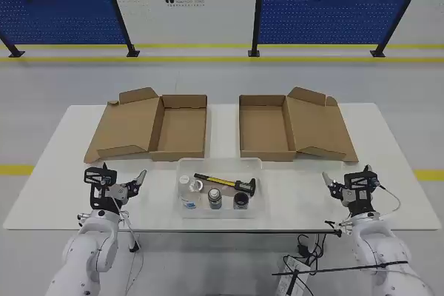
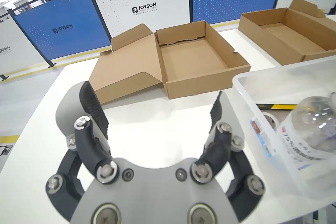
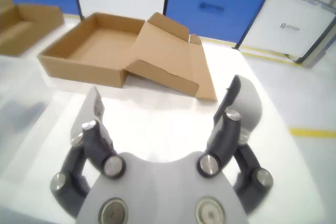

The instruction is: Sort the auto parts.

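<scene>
L gripper (image 2: 153, 93) & R gripper (image 3: 165, 86) are spread wide, empty; bottle (image 1: 190, 194) in clear bin (image 1: 220, 160) should be approached from above, centred btwn pads.

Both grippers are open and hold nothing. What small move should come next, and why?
Probably the left gripper should shift toward the clear bin, above the bottle. Both cardboard boxes are empty, all parts lie in the bin, and the bottle lies at the end nearest that gripper.

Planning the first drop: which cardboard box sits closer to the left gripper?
The left box, ahead of the left gripper; its lid folds out leftward, while the right box opens rightward.
</scene>
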Controlling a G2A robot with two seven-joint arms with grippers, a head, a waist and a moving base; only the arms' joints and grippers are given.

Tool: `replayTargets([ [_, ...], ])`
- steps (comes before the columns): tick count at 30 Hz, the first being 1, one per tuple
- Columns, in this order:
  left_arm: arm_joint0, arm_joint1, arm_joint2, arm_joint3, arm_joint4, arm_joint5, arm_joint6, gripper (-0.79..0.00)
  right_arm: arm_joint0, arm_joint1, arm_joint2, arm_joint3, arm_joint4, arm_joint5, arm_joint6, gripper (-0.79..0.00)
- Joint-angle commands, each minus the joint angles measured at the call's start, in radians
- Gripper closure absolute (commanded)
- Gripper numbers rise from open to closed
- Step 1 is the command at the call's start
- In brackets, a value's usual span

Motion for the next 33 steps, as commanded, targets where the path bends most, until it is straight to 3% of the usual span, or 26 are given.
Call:
replayTargets([
  [1, 0.0, 0.0, 0.0, 0.0, 0.0, 0.0, 0.0, -0.784, 0.0, 0.0, 0.0, 0.0, 0.0, 0.0, 0.0, -0.784],
  [20, -0.005, 0.0, 0.003, -0.008, 0.006, -0.004, 0.004, -0.785, 0.0, 0.0, 0.0, 0.0, 0.0, 0.0, 0.0, -0.785],
  [33, -0.119, -0.009, 0.115, -0.113, 0.025, -0.119, -0.034, -0.785, 0.0, 0.0, 0.0, 0.0, 0.0, 0.0, 0.0, -0.785],
])
